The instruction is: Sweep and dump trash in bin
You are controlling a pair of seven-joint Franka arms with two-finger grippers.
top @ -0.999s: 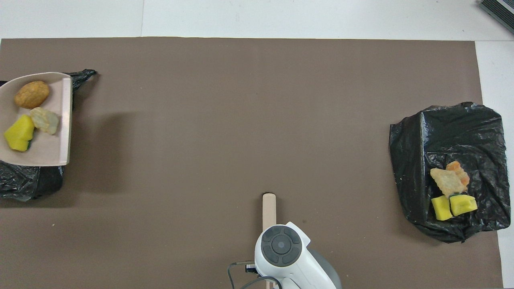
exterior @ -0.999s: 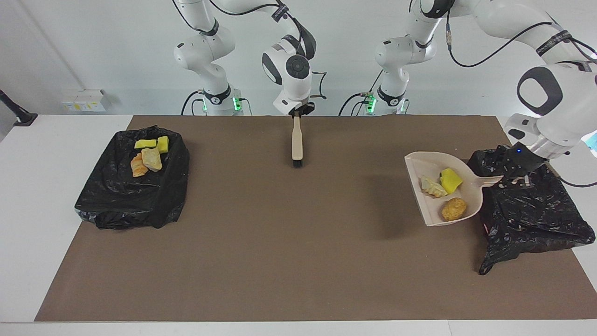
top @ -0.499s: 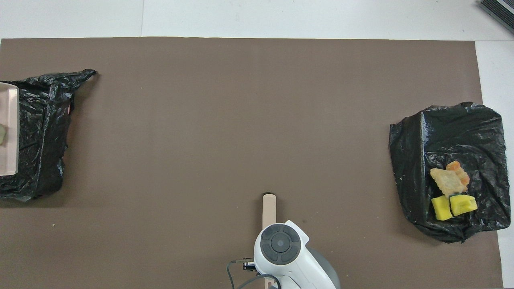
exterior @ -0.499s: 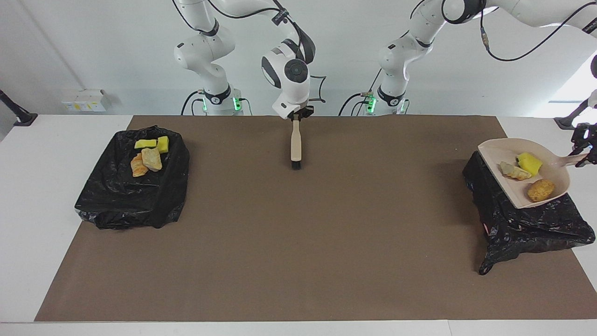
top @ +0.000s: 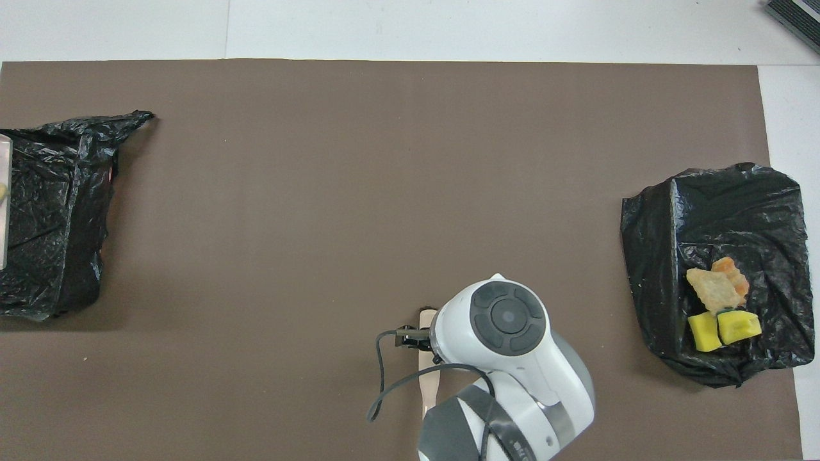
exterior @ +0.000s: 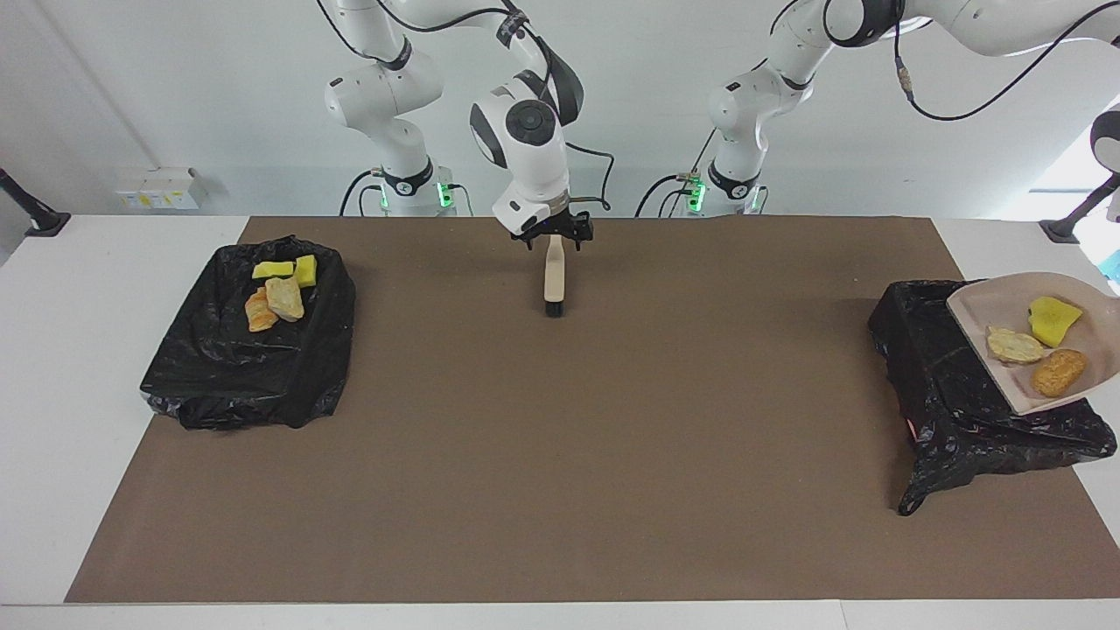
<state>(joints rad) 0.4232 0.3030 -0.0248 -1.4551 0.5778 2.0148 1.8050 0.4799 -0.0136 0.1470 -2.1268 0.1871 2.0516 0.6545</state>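
Note:
A beige dustpan hangs tilted over the black-bagged bin at the left arm's end of the table. In it lie three pieces of trash: a yellow sponge, a beige lump and a tan-brown lump. Its handle runs out of the facing view, where my left gripper holds it unseen. The overhead view catches only a sliver of the dustpan. My right gripper is open just above the handle of the brush, which lies on the mat in the middle, near the robots.
A second black-bagged bin sits at the right arm's end, with several yellow and beige trash pieces on it. A brown mat covers the table. The right arm's white hand covers part of the brush in the overhead view.
My left arm carried the dustpan over its bin toward the table's end, and the gripper left the view. My right gripper opened off the brush handle and swung a little.

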